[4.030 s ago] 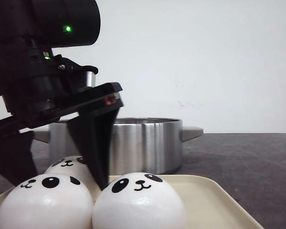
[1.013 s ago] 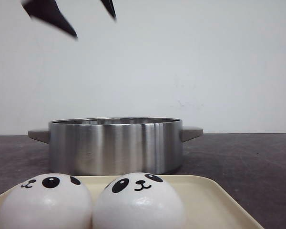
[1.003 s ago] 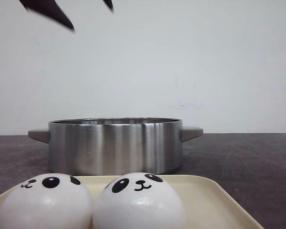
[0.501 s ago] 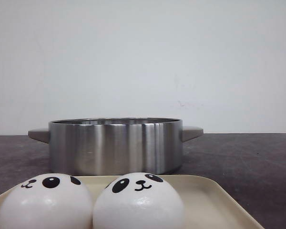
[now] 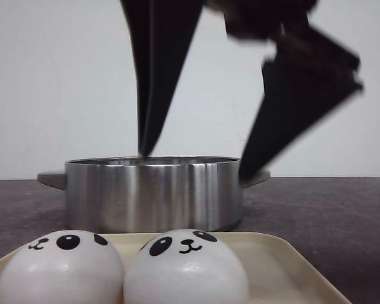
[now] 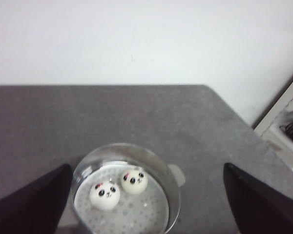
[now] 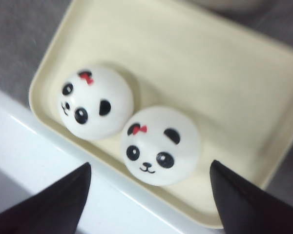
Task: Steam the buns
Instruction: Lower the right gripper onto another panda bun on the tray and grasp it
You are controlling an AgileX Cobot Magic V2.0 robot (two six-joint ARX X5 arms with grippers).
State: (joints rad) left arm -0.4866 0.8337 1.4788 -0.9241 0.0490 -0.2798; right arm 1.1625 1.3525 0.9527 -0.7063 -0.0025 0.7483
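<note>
The right gripper (image 5: 202,161) hangs above the cream tray (image 7: 219,73) with its two dark fingers (image 7: 244,202) spread wide apart and nothing between them; in the front view those fingers are blurred and reach down in front of the steel pot (image 5: 153,193). Below it, two buns (image 7: 160,145) sit side by side on the tray, touching or nearly so (each has a small red bow beside one ear), near the tray's edge by a white surface (image 7: 49,175). The left gripper (image 6: 146,209) is high over the pot, its fingers likewise spread wide and holding nothing. Inside the pot, on a perforated steamer plate (image 6: 136,217), two more buns (image 6: 104,195) lie close together. The pot stands on a dark grey table (image 6: 63,117), just behind the tray.
</note>
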